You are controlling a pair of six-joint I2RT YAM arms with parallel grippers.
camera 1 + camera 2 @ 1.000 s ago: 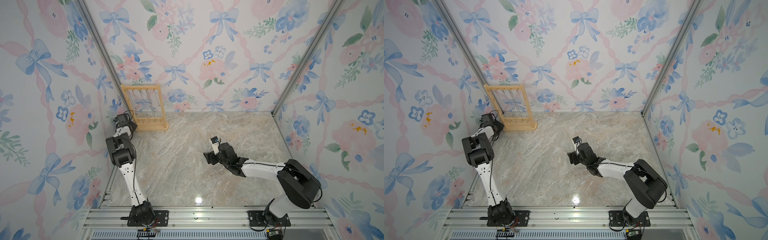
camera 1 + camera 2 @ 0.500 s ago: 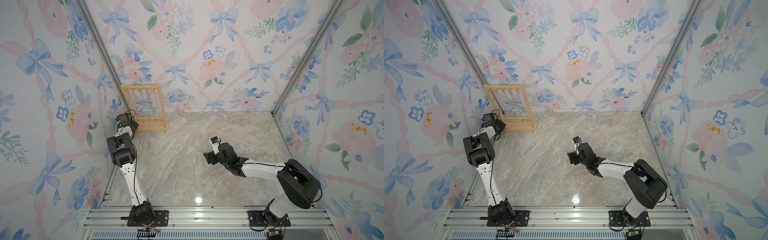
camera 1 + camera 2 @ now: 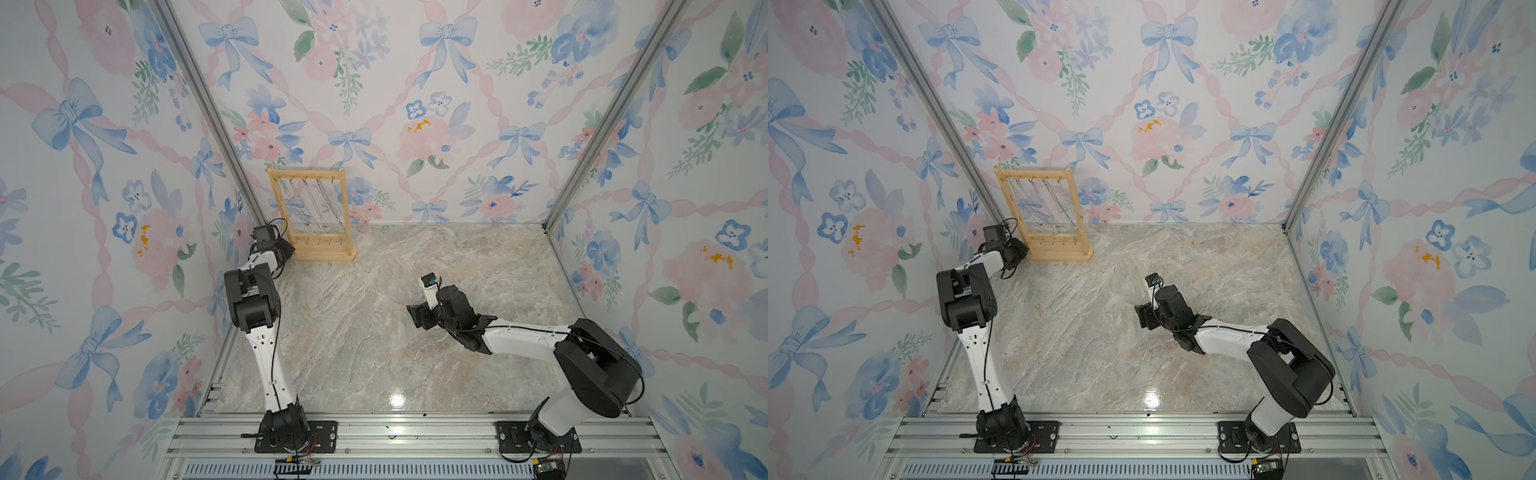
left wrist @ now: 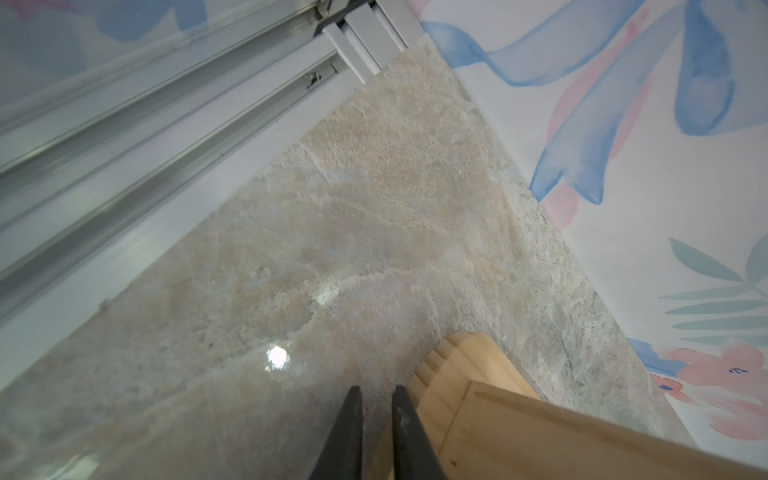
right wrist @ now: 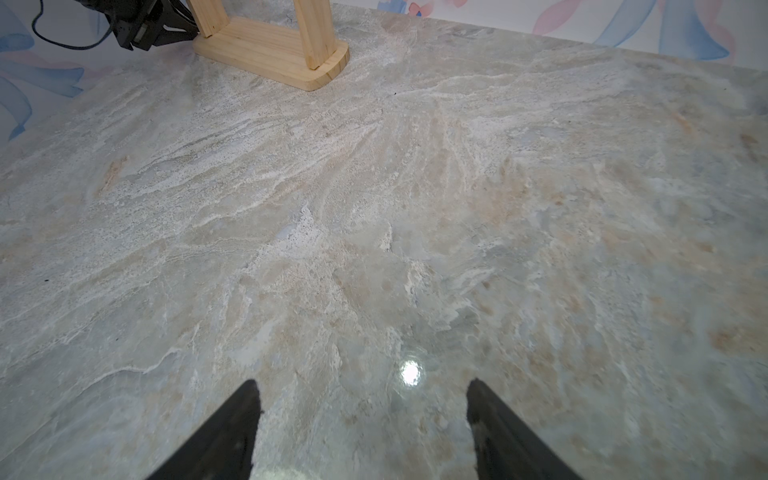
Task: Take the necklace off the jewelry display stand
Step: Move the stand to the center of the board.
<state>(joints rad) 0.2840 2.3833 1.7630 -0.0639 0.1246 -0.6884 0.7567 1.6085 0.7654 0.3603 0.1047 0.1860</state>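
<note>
Since the earlier frame, my left gripper [image 3: 286, 248] has moved right at the near left end of the jewelry display stand [image 3: 306, 171], and the stand has slid right with it. My right arm has not shifted.

Findings:
- The stand is upright in the far left corner of the marble tabletop [image 5: 374, 208], close to the back wall. Both top views show it.
- The necklaces [image 3: 311, 203] hang as thin chains from the hooks on the top bar, inside the frame. None is off yet.
- In the left wrist view my left gripper [image 4: 376, 390] is low, just beside the stand's wooden base [image 4: 469, 361]. Its fingers are almost together, with a slim gap and nothing between them. I cannot tell whether it is touching the wood.
- My right gripper [image 5: 363, 390] hovers over bare marble mid-table, well apart from the stand, with its fingers spread wide and empty.

Assessment: I judge this to be a push of the stand to the right along the table, with no grasp begun. My left gripper is at base level, well below the hooks.

Next move: keep my left gripper low and push the stand further right, then raise the gripper to the top bar. Line the fingers up on one chain close to its hook and pinch it. Lift the chain up and clear of the hook without dragging the frame.
</note>
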